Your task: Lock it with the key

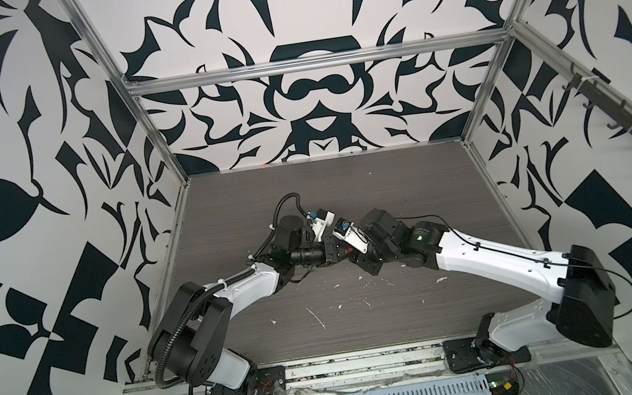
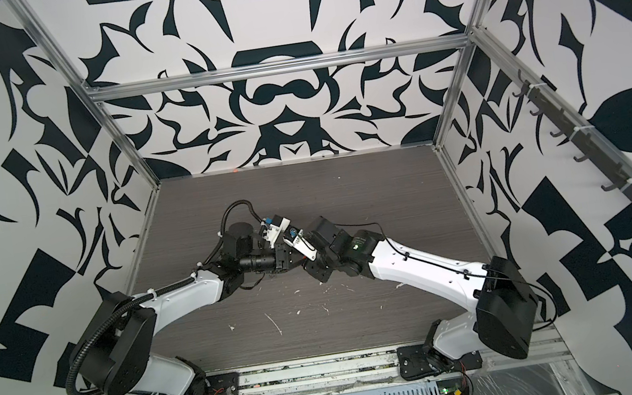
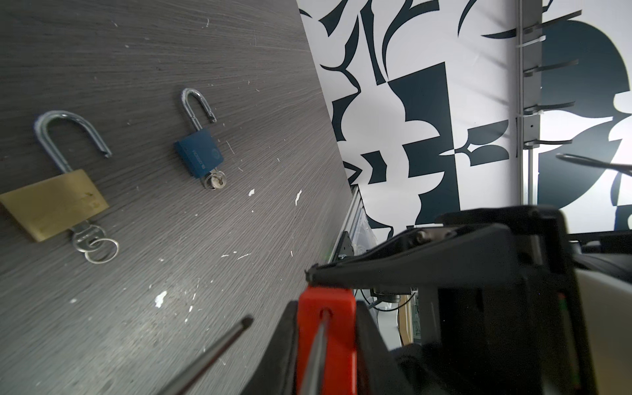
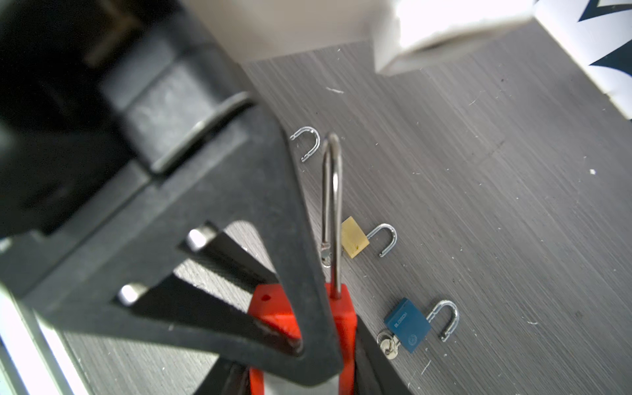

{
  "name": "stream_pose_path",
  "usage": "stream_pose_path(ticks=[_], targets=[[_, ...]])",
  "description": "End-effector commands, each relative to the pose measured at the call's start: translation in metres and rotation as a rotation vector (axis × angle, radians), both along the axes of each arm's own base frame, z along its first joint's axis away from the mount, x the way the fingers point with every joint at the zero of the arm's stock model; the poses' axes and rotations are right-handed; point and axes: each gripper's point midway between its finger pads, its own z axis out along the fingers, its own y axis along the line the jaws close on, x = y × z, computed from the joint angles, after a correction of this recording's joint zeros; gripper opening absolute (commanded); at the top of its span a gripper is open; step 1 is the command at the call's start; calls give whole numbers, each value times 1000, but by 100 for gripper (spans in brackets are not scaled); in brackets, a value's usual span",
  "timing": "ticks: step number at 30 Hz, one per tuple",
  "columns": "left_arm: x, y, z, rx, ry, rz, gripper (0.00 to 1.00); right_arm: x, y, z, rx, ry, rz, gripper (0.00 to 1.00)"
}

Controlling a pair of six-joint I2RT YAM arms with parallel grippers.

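Above mid-table, left gripper (image 3: 325, 352) clamps the red padlock (image 3: 337, 307) by its body, long shackle (image 4: 337, 191) sprung open, no key visible; right gripper (image 4: 309, 345) lies across it, grip unclear, so locking seemingly not yet done.

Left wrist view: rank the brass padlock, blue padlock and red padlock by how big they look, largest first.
1. brass padlock
2. blue padlock
Unranked: red padlock. It is right at the camera and cut off by the frame edge, so its look is no guide.
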Motion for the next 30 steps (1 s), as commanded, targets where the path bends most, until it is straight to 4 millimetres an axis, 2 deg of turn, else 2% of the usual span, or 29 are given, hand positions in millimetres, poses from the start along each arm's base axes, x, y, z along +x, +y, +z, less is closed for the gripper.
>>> stream_pose_path(ticks=[1,5,8,12,15,18,23,30], targets=[[17,5,9,-53,1,76,0,31,6,64,201,-147,-130,52],[32,13,22,-91,-10,132,0,31,-7,81,280,-153,-183,61],[37,13,26,-93,-21,145,0,37,-26,96,400,-121,-255,64],[44,16,27,-94,-16,173,0,51,-68,113,655,-5,-399,66],[50,20,29,-126,-5,204,0,56,-89,121,909,148,-449,66],[56,21,35,-176,5,228,0,57,-90,123,1101,285,-421,66],[64,20,40,-259,41,258,0,58,-79,112,1262,408,-368,66],[71,16,46,-421,142,243,0,61,-72,102,1342,487,-330,65]])
